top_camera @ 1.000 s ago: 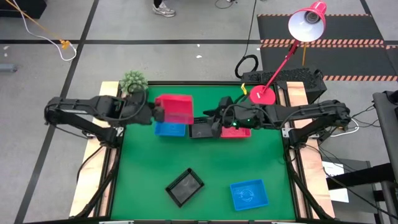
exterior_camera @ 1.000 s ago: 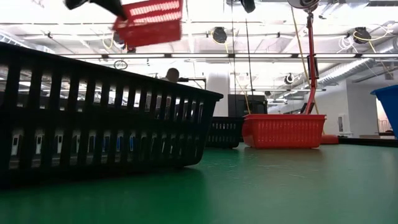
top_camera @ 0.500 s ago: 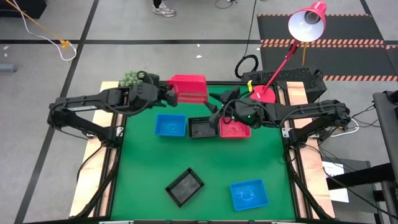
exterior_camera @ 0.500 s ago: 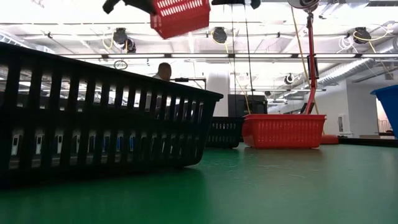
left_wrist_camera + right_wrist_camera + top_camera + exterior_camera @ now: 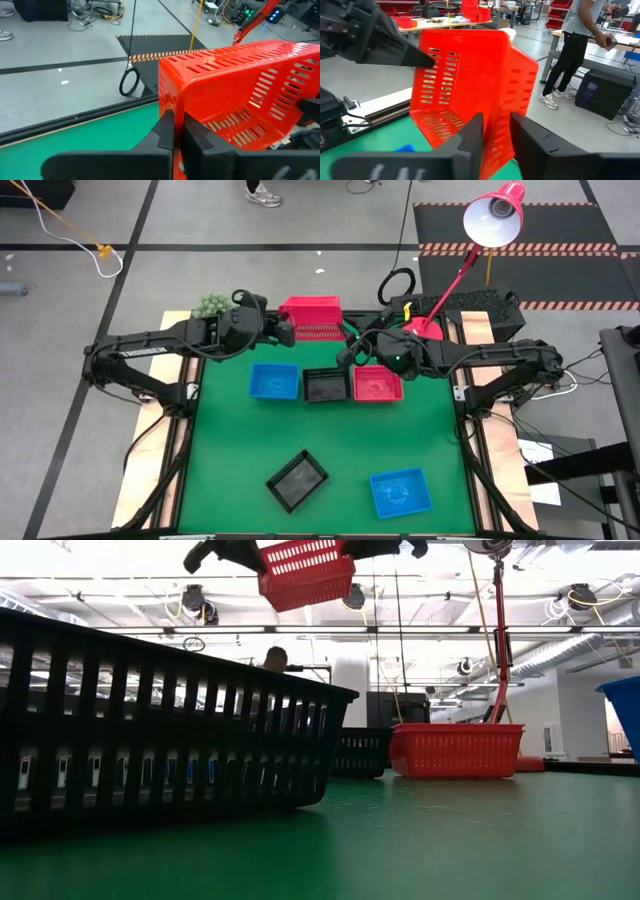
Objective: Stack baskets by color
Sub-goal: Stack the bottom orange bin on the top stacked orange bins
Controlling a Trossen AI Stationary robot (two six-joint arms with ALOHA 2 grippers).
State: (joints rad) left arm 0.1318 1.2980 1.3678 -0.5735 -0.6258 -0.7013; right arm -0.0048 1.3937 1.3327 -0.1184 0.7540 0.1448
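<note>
Legible text, labels, brands, numbers, signs: none readable on any surface in these views.

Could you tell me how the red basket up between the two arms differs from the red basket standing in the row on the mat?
The lifted red basket hangs in the air at the mat's far edge; the red basket in the row rests on the green mat. The lifted one is tipped on its side; the other sits level, mouth up. The left gripper is shut on the lifted one's wall; the other is free. Both are red slotted plastic.
</note>
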